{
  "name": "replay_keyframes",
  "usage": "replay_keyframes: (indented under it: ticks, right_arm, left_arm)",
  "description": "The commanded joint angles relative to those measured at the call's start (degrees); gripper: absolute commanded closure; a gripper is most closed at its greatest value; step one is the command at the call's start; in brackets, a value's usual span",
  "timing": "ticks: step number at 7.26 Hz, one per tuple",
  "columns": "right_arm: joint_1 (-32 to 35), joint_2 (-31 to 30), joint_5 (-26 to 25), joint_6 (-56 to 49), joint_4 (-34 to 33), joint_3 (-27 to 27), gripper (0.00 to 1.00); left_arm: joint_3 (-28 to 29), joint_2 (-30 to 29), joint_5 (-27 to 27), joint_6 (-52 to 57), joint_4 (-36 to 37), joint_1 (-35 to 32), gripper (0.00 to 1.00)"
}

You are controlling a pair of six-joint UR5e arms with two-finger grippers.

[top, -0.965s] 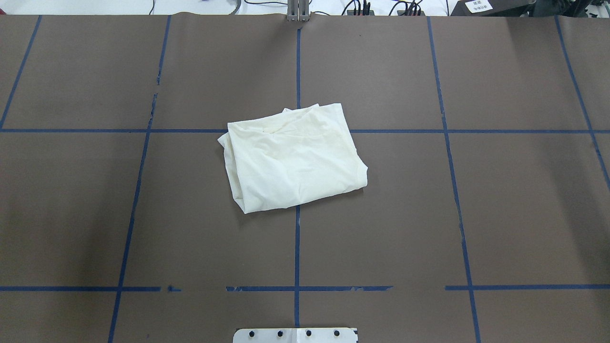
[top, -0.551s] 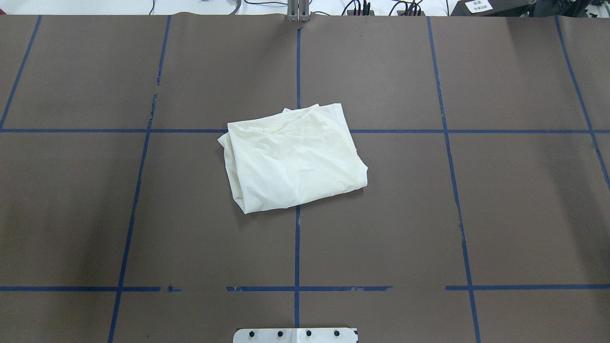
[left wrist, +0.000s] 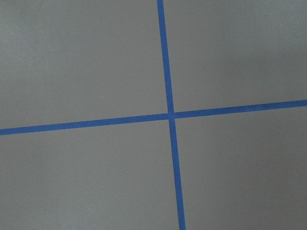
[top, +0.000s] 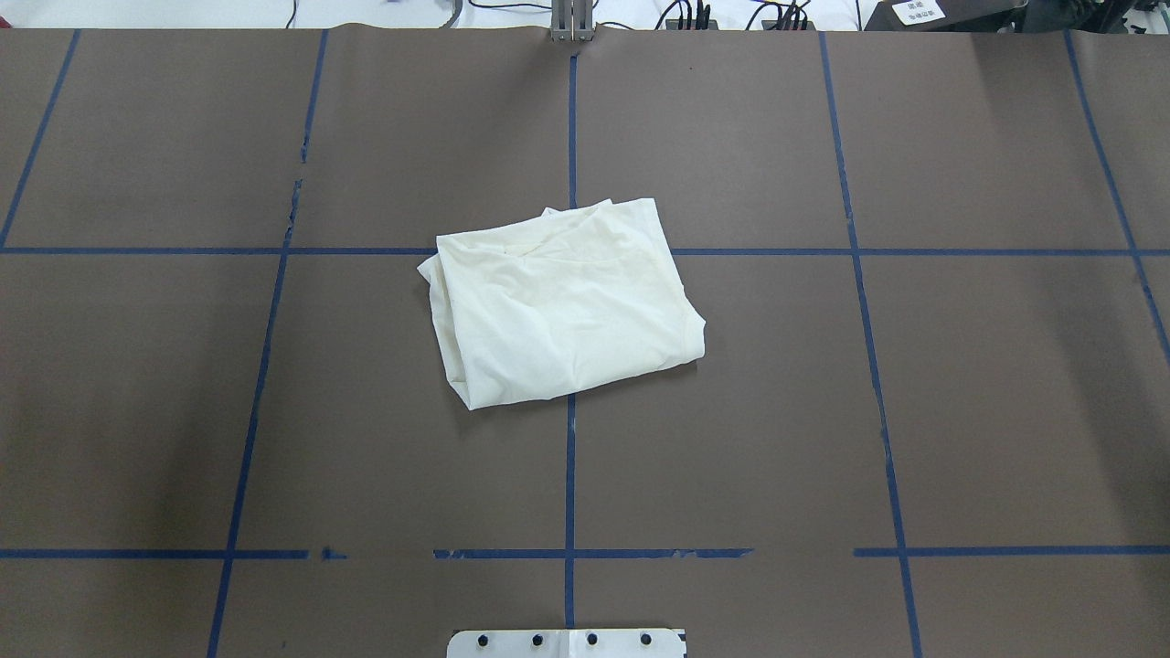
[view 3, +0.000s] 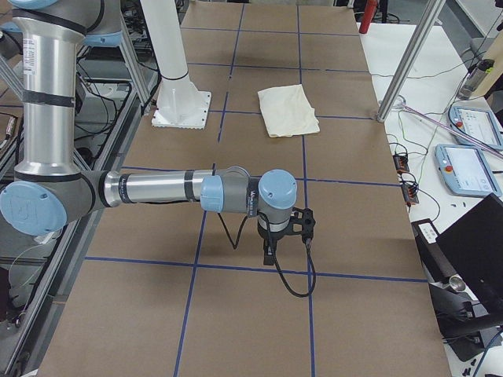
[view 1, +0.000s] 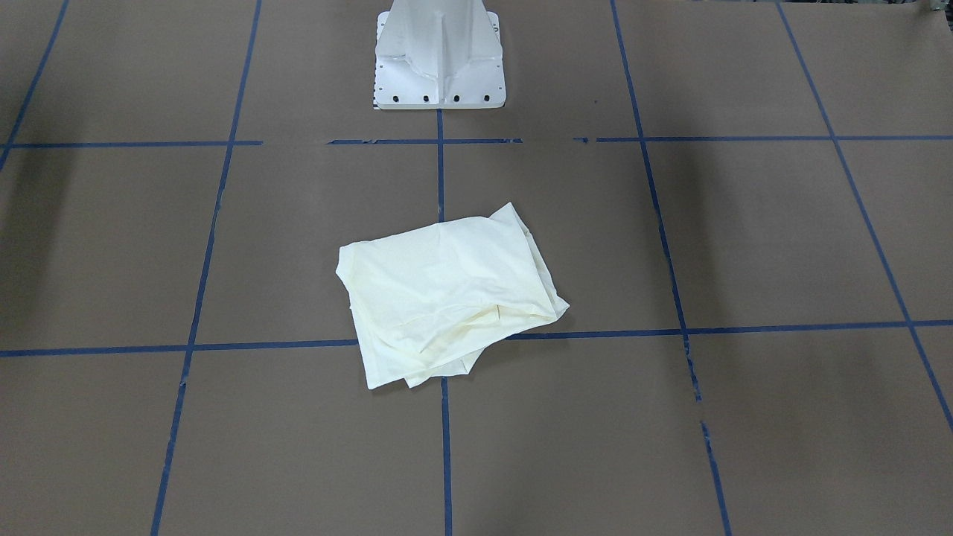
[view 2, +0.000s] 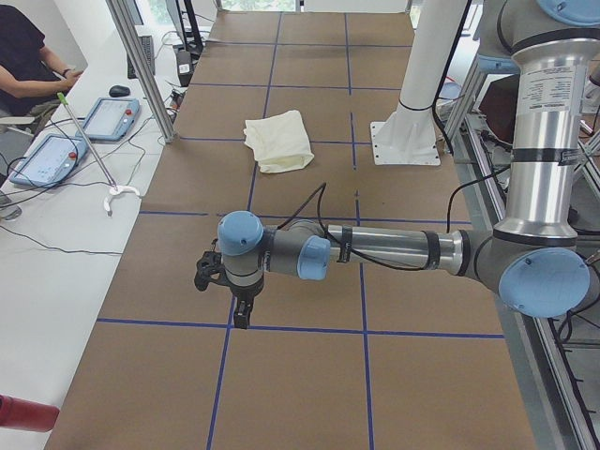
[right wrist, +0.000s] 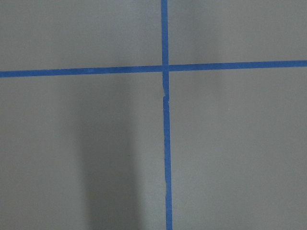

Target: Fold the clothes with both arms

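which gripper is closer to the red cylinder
Left. The left gripper hangs over the same end of the table as the red cylinder; the right gripper hangs over the opposite end.

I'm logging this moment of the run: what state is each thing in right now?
Shirt: folded into a wrinkled packet, lying free on the table.
Left gripper: away from the shirt, pointing down; open or shut unclear.
Right gripper: away from the shirt, pointing down; open or shut unclear.
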Motion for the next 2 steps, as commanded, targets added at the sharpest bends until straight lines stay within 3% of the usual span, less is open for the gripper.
replay_keyframes:
  ticks: [1,2]
  right_arm:
    - [0.0,-0.08,0.07,0.0,-0.01,0.0,0.0]
    - [0.0,0.0,0.07,0.09,-0.01,0.0,0.0]
  left_arm:
    - [0.0,0.0,0.0,0.0,0.0,0.0,0.0]
    - [0.0,0.08,0.0,0.09,0.0,0.0,0.0]
